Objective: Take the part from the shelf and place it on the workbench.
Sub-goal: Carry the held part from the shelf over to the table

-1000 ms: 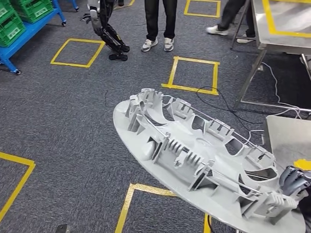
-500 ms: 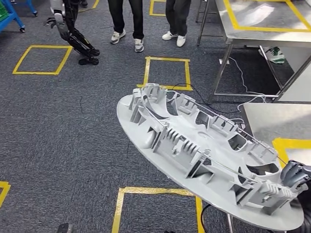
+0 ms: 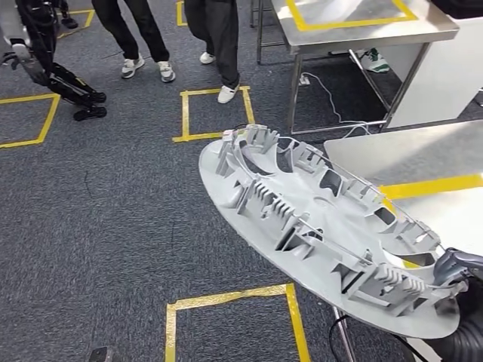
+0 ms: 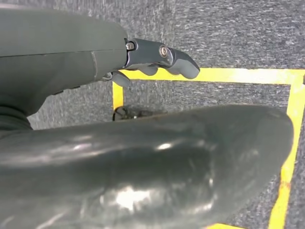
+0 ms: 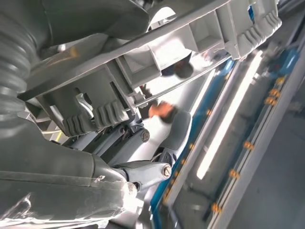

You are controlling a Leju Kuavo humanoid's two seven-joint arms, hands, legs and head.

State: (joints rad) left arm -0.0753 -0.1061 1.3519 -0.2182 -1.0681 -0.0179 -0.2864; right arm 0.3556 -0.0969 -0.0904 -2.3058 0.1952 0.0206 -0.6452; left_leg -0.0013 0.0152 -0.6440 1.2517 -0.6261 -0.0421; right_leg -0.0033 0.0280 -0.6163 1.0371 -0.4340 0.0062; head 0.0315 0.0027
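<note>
The part (image 3: 319,226) is a large pale grey oval panel with ribs and clips on its upper face. In the head view it hangs tilted above the carpet, its far end toward the middle of the floor. My right hand (image 3: 458,268) grips its near right edge at the lower right. The right wrist view has the hand (image 5: 137,143) clamped under the part's ribbed rim (image 5: 172,47). The steel workbench (image 3: 410,151), marked with yellow tape, lies just right of and behind the part. My left hand (image 4: 72,62) hangs over the carpet, fingers (image 4: 162,55) extended, holding nothing.
A second steel table (image 3: 364,30) stands at the back right, with cables (image 3: 324,83) on the floor under it. People's legs (image 3: 143,38) and another robot's legs (image 3: 63,75) are at the back left. Yellow tape squares (image 3: 210,113) mark the grey carpet.
The whole picture has swung: my view has turned to the right, bringing the workbench further in. The part stays in my right hand in the same grip.
</note>
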